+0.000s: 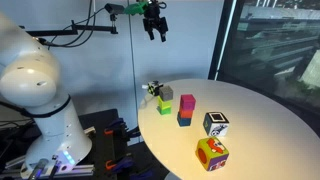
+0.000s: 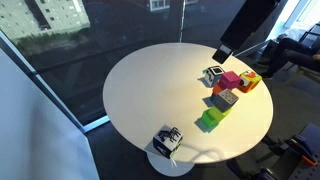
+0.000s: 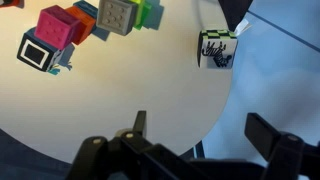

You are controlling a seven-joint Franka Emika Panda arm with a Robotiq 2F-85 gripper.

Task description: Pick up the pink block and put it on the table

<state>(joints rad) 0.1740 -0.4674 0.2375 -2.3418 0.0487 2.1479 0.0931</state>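
The pink block (image 1: 186, 103) is a small magenta cube that sits on top of an orange cube (image 1: 185, 119) on the round white table (image 1: 260, 130). It also shows in an exterior view (image 2: 231, 80) and at the top left of the wrist view (image 3: 60, 25). My gripper (image 1: 154, 30) hangs high above the table's far edge, open and empty. In the wrist view its two fingers (image 3: 205, 135) frame bare tabletop (image 3: 120, 90) and the table's rim, well away from the pink block.
Around the pink block stand a black-and-white framed cube (image 1: 216, 124), an orange patterned cube (image 1: 211, 153), a green block (image 1: 164, 106), a grey block (image 1: 166, 93) and a black-and-white patterned cube (image 3: 217, 47) near the rim. A glass wall stands on one side of the table.
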